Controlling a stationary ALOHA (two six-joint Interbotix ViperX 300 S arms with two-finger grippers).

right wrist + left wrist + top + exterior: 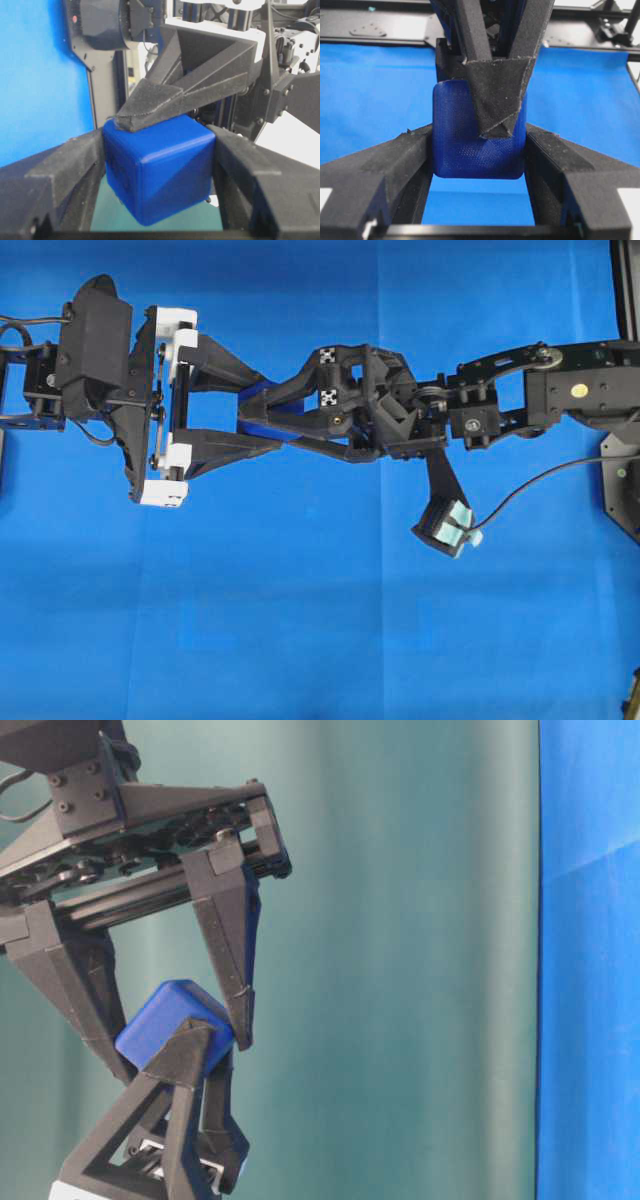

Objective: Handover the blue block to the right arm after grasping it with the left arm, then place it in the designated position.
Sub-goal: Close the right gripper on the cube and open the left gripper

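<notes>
Nearest the lens in the left wrist view, the blue block (470,150) fills the middle of the frame, pinched on its two side faces by the left end effector (477,155). A finger of the right end effector (175,1010) crosses its front face from the top of the frame. In the right wrist view the right arm's jaws press against the block's left and right faces, with a left finger lying over its top. Both end effectors are therefore clamped on the block at once, on crossing pairs of faces.

In the overhead view the two meet at centre frame, well above the blue cloth on the table (300,640); there the block itself is partly hidden among the fingers, so I cannot place it exactly.

The block looks rigid and light, its faces finely textured plastic with rounded edges. It is probably not slippery against the rough finger pads. Flat opposite faces are the sound place to hold; a grip near an edge could let it twist. It sits tilted in the table-level view.
</notes>
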